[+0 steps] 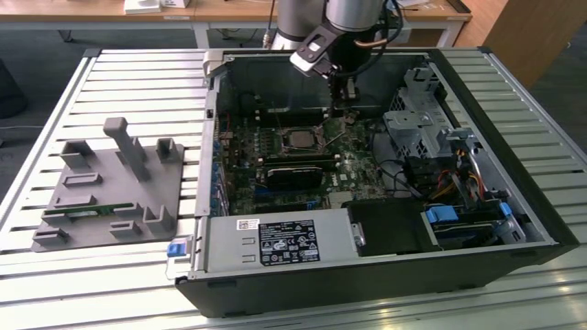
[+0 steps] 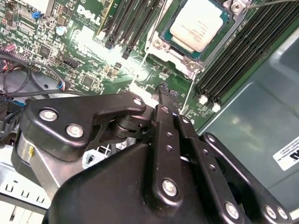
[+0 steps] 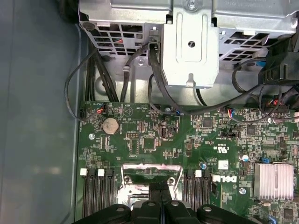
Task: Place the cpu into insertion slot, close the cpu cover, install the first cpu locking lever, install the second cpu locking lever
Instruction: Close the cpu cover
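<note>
- The arm [image 1: 326, 24] reaches steeply down into the open black computer case [image 1: 367, 292], which lies on the slatted metal table [image 1: 137, 75].
- The cpu [image 2: 198, 23], a flat square with a dull silver top, sits in the insertion slot [image 2: 164, 33] on the green board.
- The end effector [image 2: 164, 88] has its black fingers pressed together, holding nothing, with the tips just beside the free edge of the thin silver cpu cover [image 3: 150, 166].

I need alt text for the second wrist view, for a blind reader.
A black metal gripper, shut, hangs close over a green circuit board. Beyond its tip, the square silver-grey cpu lies in the insertion slot, with the thin silver cpu cover open.
</note>
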`<state>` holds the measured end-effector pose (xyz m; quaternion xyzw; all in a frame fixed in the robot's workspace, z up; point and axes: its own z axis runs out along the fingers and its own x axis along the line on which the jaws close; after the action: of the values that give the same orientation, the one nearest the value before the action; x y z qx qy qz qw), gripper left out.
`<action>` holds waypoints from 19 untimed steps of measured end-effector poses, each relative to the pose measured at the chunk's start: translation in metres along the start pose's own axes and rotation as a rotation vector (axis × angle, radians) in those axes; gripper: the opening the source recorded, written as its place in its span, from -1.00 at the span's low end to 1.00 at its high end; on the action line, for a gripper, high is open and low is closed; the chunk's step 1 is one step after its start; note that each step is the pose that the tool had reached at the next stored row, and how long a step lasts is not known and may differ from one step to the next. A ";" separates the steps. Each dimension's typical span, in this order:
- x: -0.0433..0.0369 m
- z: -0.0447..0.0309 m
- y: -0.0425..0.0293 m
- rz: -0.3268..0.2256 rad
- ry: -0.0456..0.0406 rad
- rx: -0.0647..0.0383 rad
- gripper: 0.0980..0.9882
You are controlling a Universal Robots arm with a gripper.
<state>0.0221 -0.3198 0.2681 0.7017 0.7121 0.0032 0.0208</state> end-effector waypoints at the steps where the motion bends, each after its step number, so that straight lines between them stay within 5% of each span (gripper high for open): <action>1: 0.0000 0.0001 0.0005 0.000 0.0000 0.000 -0.98; 19: -0.0001 0.0020 0.0123 0.000 0.0000 0.000 -0.98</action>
<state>0.0344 -0.3198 0.2665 0.7017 0.7122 0.0032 0.0207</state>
